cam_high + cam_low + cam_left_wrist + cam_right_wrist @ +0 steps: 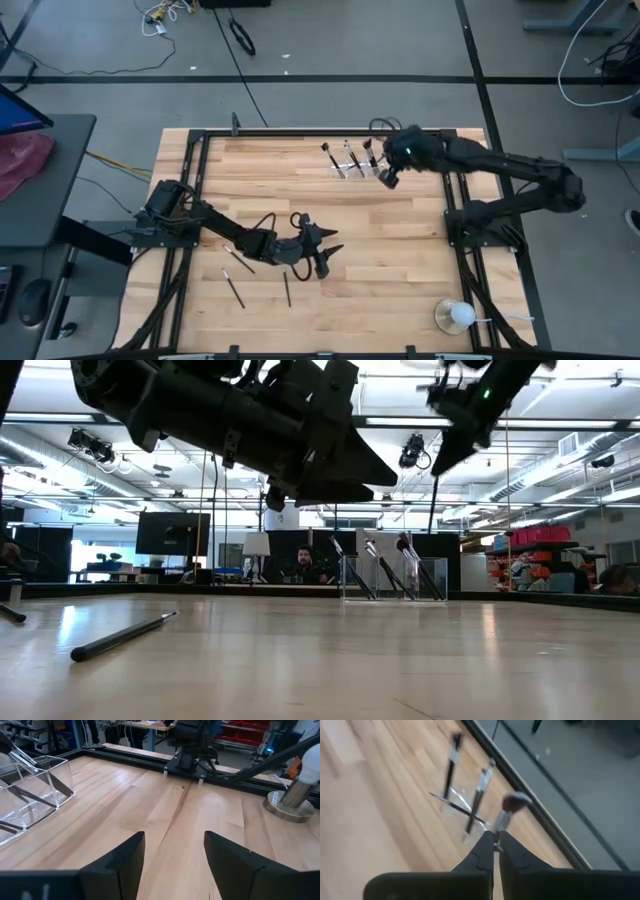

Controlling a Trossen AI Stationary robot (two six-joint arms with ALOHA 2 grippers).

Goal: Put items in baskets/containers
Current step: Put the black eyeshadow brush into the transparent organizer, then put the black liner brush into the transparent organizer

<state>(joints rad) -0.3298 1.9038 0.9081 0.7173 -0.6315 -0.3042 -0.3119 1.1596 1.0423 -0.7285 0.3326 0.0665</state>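
Note:
A clear organizer (355, 168) stands near the table's far edge with three brushes (349, 156) leaning in it, tufts up. Three more dark brushes lie flat on the wood near the left arm (238, 258) (235, 292) (287, 288); one of them shows in the low view (122, 637). My right gripper (387, 176) hangs above the organizer's right end, shut on another brush (509, 810). My left gripper (322, 252) hovers open over the middle of the table, its fingers (120, 865) over bare wood, touching nothing. My right gripper pinches the brush's handle (496, 839) between its two fingertips, just behind the silver ferrule; the rest of the handle hangs below the fingers. The fingers slant down from the table's right side. The brush is lifted clear, with its handle pointing away from the fingers.
A white ball on a metal round base (457, 316) stands at the table's near right corner. A black frame (300, 133) runs around the table's edges. Bare wood lies between the two grippers. A person sits behind the table in the low view (305, 568).

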